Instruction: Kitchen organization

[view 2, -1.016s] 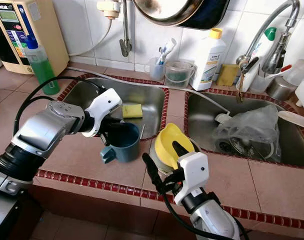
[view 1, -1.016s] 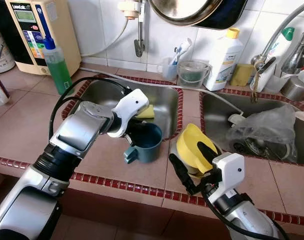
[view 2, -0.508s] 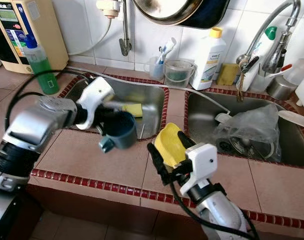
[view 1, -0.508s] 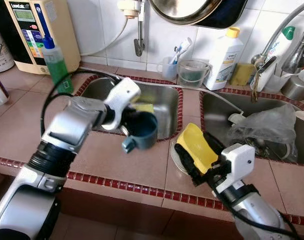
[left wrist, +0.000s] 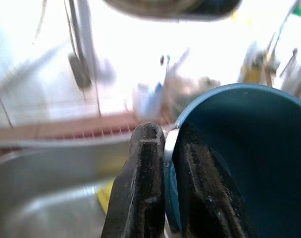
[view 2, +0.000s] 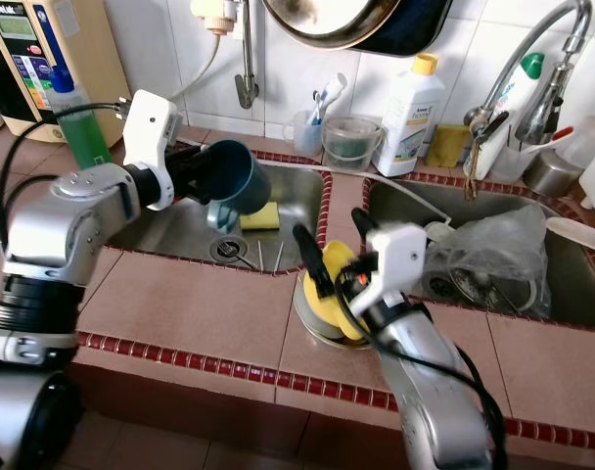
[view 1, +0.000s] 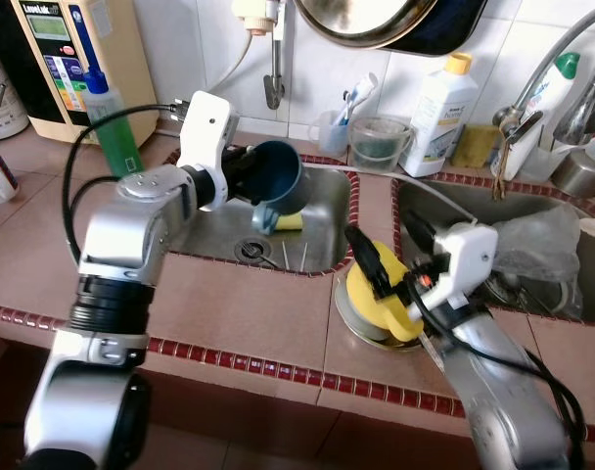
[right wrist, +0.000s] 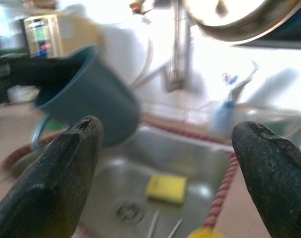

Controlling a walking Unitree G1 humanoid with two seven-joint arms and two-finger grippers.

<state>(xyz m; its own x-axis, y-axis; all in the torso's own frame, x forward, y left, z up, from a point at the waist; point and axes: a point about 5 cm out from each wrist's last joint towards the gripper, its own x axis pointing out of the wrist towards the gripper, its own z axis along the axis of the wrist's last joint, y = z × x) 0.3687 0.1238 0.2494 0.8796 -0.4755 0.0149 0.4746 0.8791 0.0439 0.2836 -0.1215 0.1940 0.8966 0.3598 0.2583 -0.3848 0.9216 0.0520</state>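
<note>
Currently the left hand (view 1: 241, 168) pinches the rim of the blue mug (view 1: 278, 176): one finger inside, one outside, clamped on the wall, as the left wrist view shows (left wrist: 229, 163). The mug hangs tilted on its side over the left sink basin (view 1: 322, 240), mouth turned toward the hand, handle pointing down. Directly beneath the mug lies a yellow sponge (view 1: 290, 222) on the basin floor, with the drain (view 1: 251, 250) and two thin metal utensils (view 1: 296, 257) nearer the front edge.

The right hand (view 1: 390, 250) is spread wide, its fingers well apart, with nothing between them. It sits just above a yellow bowl (view 1: 381, 294) resting on a metal plate (view 1: 348, 315) on the tiled surface (view 1: 249, 313) between the two basins. Whether a finger touches the bowl: cannot tell.

Beyond the right hand, the right sink basin (view 1: 415, 206) holds a crumpled clear plastic bag (view 1: 537, 250). Behind the left hand stands a green bottle (view 1: 112, 122); a white bottle (view 1: 437, 103) stands against the wall tiles.
</note>
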